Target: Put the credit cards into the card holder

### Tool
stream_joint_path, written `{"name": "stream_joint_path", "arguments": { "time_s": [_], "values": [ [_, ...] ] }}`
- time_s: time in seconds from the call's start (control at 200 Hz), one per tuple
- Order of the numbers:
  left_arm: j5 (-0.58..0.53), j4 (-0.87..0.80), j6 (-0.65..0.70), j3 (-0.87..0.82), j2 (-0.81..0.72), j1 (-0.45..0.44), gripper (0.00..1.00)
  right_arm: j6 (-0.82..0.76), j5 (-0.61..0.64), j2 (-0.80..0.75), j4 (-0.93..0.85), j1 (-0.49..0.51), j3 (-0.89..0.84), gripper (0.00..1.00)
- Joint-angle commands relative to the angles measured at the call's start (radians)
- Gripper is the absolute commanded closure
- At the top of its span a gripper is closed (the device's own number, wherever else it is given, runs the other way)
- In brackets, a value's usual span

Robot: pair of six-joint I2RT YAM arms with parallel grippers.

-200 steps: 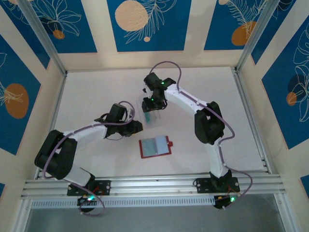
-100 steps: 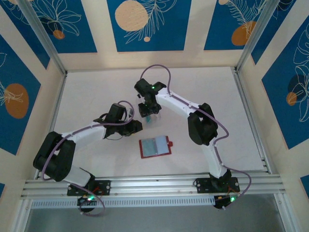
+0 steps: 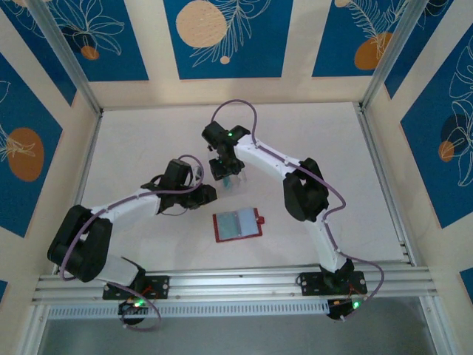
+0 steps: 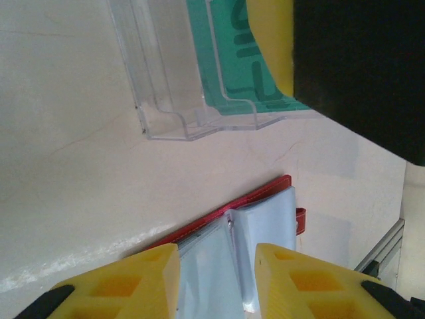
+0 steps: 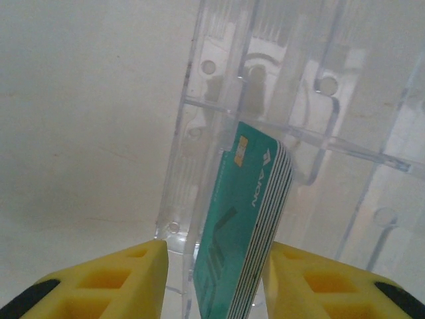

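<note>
My right end effector [image 5: 216, 249] is spread around the green cards [image 5: 246, 226], with a gap on one side. The cards stand on edge in the clear case [image 5: 345, 100]. They look thin, light and slippery, so I would pinch their flat sides. My left end effector [image 4: 216, 256] is spread and empty, near the open red wallet [image 4: 265, 219] on the bench [image 4: 66, 133].

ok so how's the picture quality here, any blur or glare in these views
Right wrist: the credit cards are sharp, the fingers of the right gripper blur, the clear case gives pale reflections. Left wrist: the fingers of the left gripper look soft, the card holder fairly crisp. Top external: even soft light, faint shadows, slanted frame posts.
</note>
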Motion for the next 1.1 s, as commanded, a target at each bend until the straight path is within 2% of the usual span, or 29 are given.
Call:
{"name": "stream_joint_path", "arguments": {
  "time_s": [0.0, 0.29, 0.48, 0.785, 1.095],
  "values": [
    [-0.002, -0.022, 0.020, -0.017, -0.026, 0.018, 0.65, 0.021, -0.112, -0.023, -0.004, -0.015, -0.014, 0.57],
    [0.000, -0.026, 0.025, -0.030, -0.040, 0.027, 0.66, 0.033, -0.280, -0.036, 0.035, -0.050, -0.036, 0.57],
    [0.003, -0.025, 0.027, -0.034, -0.039, 0.035, 0.66, 0.035, -0.343, -0.034, 0.045, -0.069, -0.044, 0.56],
    [0.013, -0.010, 0.025, -0.037, -0.025, 0.038, 0.66, 0.042, -0.407, -0.079, 0.076, -0.094, -0.078, 0.57],
    [0.016, -0.007, 0.026, -0.040, -0.025, 0.042, 0.66, 0.035, -0.413, -0.080, 0.069, -0.095, -0.074, 0.63]
  ]
}}
